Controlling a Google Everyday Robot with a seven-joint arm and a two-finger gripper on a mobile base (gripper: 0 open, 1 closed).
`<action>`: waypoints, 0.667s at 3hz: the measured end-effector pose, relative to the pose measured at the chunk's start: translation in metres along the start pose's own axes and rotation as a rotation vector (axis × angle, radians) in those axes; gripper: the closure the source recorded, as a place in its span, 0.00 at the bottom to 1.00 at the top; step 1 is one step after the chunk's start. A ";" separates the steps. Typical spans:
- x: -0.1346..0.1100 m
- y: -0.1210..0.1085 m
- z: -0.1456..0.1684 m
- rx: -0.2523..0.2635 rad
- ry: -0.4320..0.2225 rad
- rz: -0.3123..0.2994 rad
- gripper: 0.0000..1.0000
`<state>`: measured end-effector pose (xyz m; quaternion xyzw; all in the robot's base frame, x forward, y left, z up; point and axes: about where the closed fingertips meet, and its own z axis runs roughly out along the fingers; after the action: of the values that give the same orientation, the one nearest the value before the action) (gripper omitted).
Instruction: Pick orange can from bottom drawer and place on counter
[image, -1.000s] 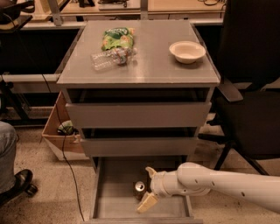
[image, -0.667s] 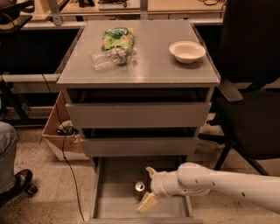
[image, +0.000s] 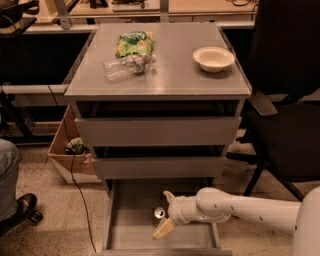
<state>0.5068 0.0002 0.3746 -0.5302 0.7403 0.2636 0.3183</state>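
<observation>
The orange can (image: 158, 213) stands in the open bottom drawer (image: 130, 235), only its silver top showing clearly. My gripper (image: 165, 212) reaches into the drawer from the right on a white arm. It is open, with one finger behind the can and the other in front, so the can sits between the fingertips at their left end. I cannot tell whether the fingers (image: 163, 229) touch it. The grey counter (image: 170, 75) is the top of the cabinet above.
On the counter lie a crushed clear plastic bottle (image: 125, 66), a green snack bag (image: 134, 44) and a white bowl (image: 213, 58). Two upper drawers stand slightly open. A black chair (image: 285, 125) is at the right, a cardboard box (image: 70, 155) and cable at the left.
My gripper has edged slightly left, further around the can. Nothing else has moved.
</observation>
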 end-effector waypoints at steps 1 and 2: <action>0.026 -0.022 0.030 0.029 -0.006 0.025 0.00; 0.069 -0.041 0.066 0.052 -0.016 0.056 0.00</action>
<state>0.5425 -0.0061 0.2771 -0.4986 0.7590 0.2572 0.3304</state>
